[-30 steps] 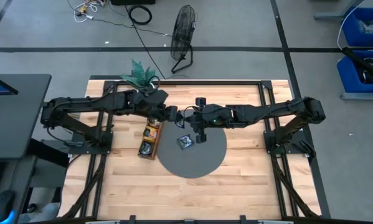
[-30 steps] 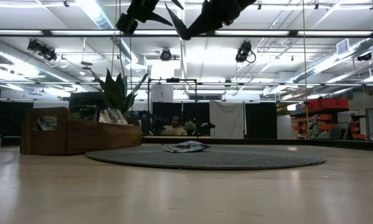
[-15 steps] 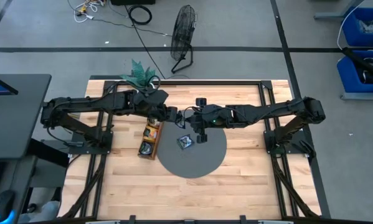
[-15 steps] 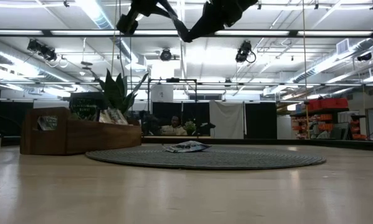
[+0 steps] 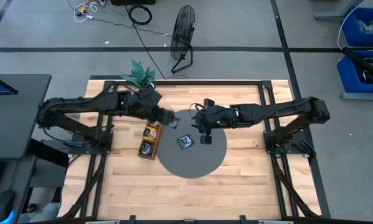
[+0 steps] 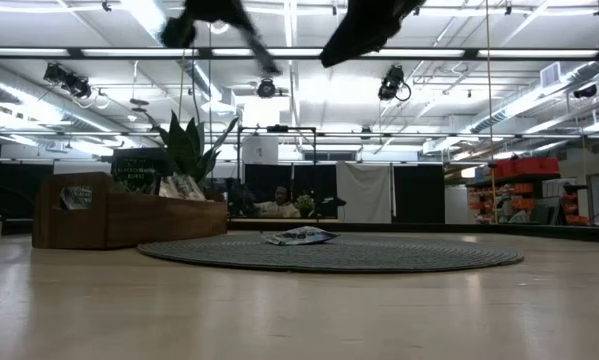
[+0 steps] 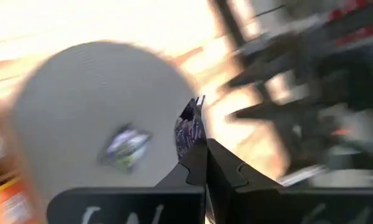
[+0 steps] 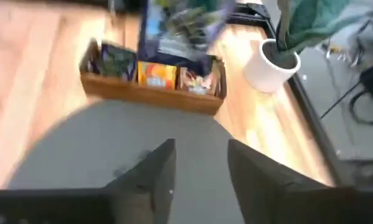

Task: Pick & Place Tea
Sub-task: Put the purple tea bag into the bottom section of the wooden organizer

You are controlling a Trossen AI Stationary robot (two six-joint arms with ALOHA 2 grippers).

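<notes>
Holding a small dark purple sachet (image 7: 189, 129) clamped, your left tool (image 5: 172, 122) hangs just beside the long brown wooden tray (image 5: 149, 140); right tool (image 5: 205, 138) gapes empty.

Grey concrete floor (image 5: 236, 25) surrounds the wooden table (image 5: 248, 186), crossed by dark lines; a black fan (image 5: 185, 31) stands on it beyond the table, with cables (image 5: 139, 12) nearby; blue bins (image 5: 363, 37) sit at the far right; a dark desk (image 5: 15, 118) stands at the left. In the low view, long ceiling lights (image 6: 159, 20) run overhead; black curtains (image 6: 419, 195) and a pale panel (image 6: 364, 192) line the back; red shelving (image 6: 524, 170) shows at right.
</notes>
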